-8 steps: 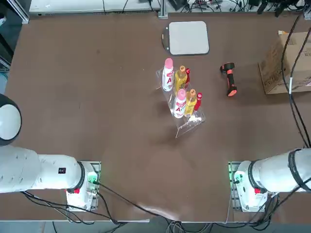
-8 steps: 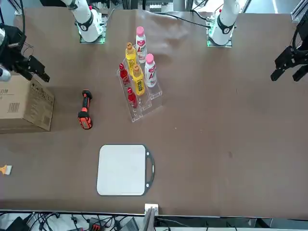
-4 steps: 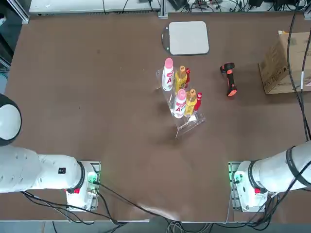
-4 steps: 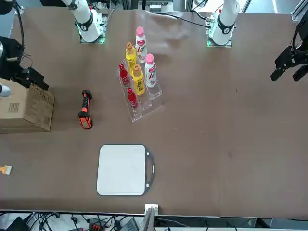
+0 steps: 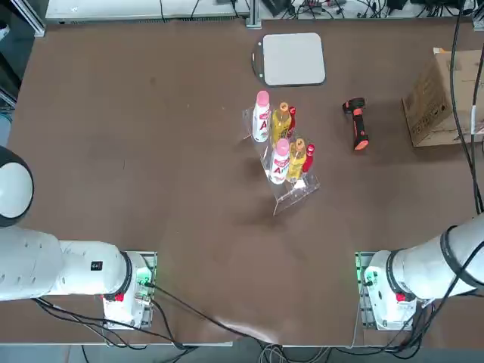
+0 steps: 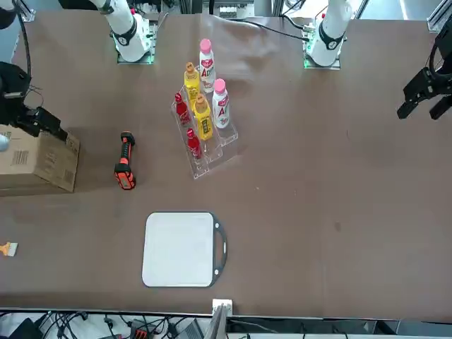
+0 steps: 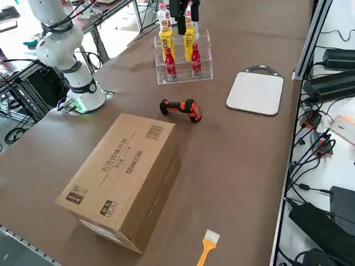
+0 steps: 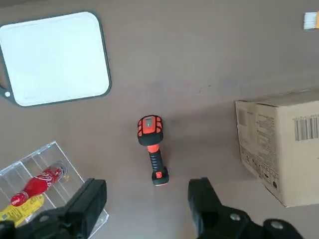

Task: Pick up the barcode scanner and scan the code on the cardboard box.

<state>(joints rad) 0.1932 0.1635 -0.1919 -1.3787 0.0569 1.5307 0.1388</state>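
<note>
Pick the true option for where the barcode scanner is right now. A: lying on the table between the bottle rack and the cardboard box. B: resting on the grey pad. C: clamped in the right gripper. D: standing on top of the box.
A: the barcode scanner lies flat on the bare table, apart from the bottle rack and the cardboard box, while the right gripper hangs open above it.

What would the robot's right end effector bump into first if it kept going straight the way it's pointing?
Probably the barcode scanner. The open right end effector points down at the table, and the scanner lies between its fingers' line; height is unclear.
</note>
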